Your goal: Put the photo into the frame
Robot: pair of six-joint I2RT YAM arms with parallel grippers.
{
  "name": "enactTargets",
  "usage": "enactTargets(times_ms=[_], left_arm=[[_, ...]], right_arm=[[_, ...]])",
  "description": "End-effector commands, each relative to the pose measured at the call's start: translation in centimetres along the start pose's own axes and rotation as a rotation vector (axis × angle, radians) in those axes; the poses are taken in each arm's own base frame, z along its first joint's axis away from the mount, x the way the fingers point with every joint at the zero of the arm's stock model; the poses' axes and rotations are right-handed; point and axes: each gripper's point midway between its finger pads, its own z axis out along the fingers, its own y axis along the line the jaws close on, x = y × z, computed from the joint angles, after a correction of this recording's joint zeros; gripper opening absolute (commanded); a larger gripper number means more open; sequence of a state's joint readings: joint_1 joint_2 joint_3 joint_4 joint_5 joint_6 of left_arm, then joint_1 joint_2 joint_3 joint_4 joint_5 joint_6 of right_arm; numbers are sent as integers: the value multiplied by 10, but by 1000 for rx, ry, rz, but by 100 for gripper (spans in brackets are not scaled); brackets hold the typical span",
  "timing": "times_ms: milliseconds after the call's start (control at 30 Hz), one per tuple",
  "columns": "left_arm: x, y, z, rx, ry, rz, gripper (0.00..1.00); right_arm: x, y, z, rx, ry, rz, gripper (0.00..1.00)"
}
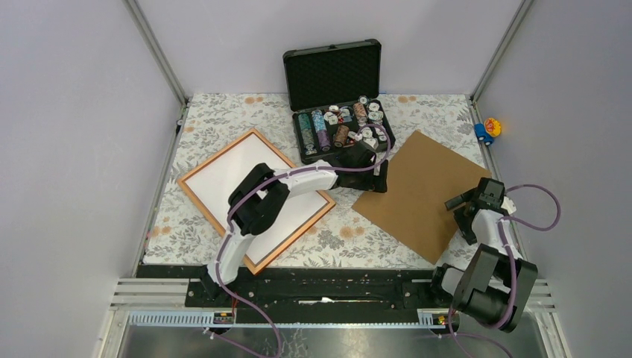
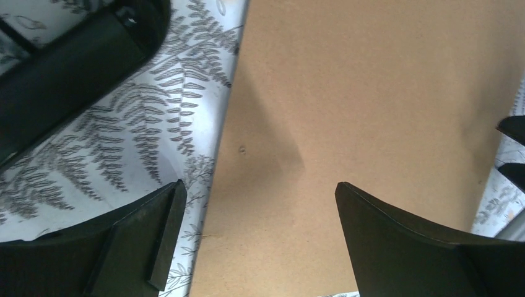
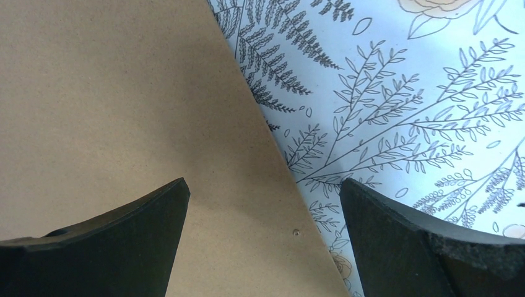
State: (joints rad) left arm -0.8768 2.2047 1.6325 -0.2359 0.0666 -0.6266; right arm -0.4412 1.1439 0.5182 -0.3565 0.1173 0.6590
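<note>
The orange-brown frame (image 1: 216, 154) lies flat at the left of the table. A white sheet fills it, the photo (image 1: 223, 179) with its plain back up; its picture side is hidden. My left arm reaches across the frame, and its gripper (image 1: 377, 177) (image 2: 259, 185) stands open over the left edge of a brown backing board (image 1: 421, 194) (image 2: 371, 93). The right gripper (image 1: 462, 215) (image 3: 264, 182) is open above the right edge of the same board (image 3: 111, 111). Neither gripper holds anything.
An open black case (image 1: 335, 74) (image 2: 62, 68) of chips stands at the back centre, close to the left gripper. A small blue and yellow toy (image 1: 488, 128) sits off the back right corner. A flower-printed cloth (image 1: 343, 239) covers the table.
</note>
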Motion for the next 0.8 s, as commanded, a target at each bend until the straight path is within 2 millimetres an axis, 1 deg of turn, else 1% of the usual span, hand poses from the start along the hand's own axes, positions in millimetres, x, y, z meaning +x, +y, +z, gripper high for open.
enactTargets(times_ms=[0,133,233,333,467,567,633,767], left_arm=[[18,-10,12,54,71,-29,99],[20,-37,4,185,132,-46,99],[15,-61,-10,304,156,-67,99],[2,-88,-31,438,158,-88,98],[-19,-125,-66,596,131,-102,98],[-30,-144,-88,689,118,-112,98],[-34,-151,-100,726,108,-118,98],[-39,-158,-118,769,90,-130,97]], right_arm=[[4,10,6,-61,29,-20,100],[21,20,9,-115,127,-32,100],[27,21,11,-129,151,-40,100],[26,21,9,-134,141,-38,100],[23,21,3,-145,116,-25,100],[24,23,1,-159,118,-19,100],[27,24,1,-169,129,-17,100],[35,27,2,-196,163,-21,100]])
